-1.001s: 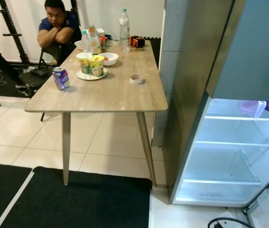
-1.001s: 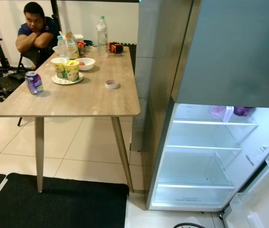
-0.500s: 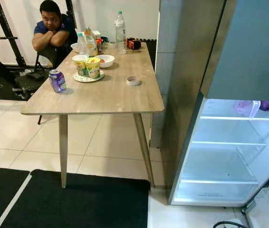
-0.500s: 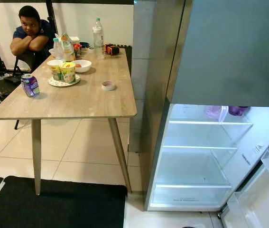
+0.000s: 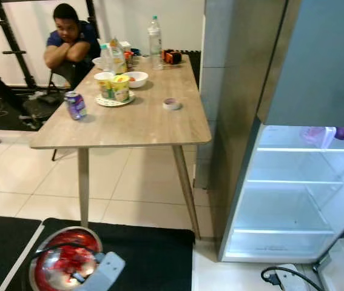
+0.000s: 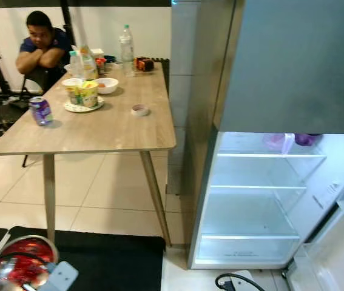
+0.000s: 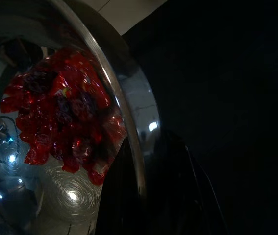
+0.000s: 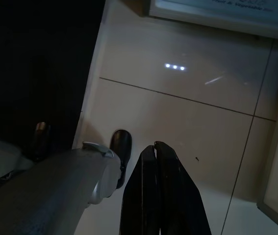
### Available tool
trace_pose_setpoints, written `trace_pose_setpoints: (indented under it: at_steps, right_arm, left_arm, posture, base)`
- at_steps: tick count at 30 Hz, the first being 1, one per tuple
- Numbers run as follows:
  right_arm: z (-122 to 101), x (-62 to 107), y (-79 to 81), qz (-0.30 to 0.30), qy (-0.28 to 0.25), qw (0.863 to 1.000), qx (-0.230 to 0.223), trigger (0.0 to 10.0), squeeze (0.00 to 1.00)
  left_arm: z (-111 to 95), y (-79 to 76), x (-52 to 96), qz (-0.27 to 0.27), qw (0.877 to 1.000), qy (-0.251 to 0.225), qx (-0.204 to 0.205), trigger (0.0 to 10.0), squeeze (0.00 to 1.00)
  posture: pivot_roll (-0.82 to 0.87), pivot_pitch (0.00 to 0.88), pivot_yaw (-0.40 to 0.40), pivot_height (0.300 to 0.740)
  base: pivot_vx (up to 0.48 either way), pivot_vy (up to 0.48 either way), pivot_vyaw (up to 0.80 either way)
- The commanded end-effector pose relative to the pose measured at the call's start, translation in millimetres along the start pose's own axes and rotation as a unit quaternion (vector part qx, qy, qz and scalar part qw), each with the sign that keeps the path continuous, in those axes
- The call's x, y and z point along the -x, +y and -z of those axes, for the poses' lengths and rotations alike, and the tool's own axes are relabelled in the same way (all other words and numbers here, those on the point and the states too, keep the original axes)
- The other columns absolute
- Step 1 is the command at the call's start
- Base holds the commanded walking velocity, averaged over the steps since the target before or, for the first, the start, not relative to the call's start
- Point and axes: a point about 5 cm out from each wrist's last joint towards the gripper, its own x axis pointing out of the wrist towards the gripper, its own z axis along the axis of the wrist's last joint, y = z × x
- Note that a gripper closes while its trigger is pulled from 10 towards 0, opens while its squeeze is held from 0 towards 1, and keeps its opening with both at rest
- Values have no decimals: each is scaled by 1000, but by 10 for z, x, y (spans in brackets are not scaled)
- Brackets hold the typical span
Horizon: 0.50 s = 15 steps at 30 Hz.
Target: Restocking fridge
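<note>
Carrying a steel bowl (image 5: 64,259) of red-wrapped snacks (image 7: 65,122) low on my left side; left gripper (image 7: 134,186) is pinched on its rim. Right gripper (image 8: 161,193) hangs idle, fingers pressed together. I judge I should keep the bowl level while turning toward the open fridge (image 6: 263,200). Table leg (image 5: 185,189) stands near my path.

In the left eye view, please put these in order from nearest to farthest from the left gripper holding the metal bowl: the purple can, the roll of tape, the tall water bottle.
From the left gripper with the metal bowl:
1. Purple can, near the table's left edge.
2. Roll of tape, toward the fridge side.
3. Water bottle, at the table's far end.
</note>
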Motion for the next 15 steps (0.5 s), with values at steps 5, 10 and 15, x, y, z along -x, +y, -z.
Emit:
trace_pose_setpoints:
  at_steps: [5,10,15]
  right_arm:
    - [-23,-8,4,4,5,1000,17,10000,0]
    - [114,18,-12,6,27,1000,13,10000,0]
    - [195,33,-8,7,38,999,10,10000,0]
  left_arm:
    - [43,-299,56,74,997,10,-15,10000,0]
    - [334,-441,181,103,993,55,-21,10000,0]
    - [508,-422,243,101,991,86,-14,10000,0]
  posture:
    - [-74,23,-7,740]
    - [-80,27,-2,740]
    - [-77,26,-5,740]
  base:
    - [0,0,0]
    - [0,0,-268]
    - [0,0,-800]
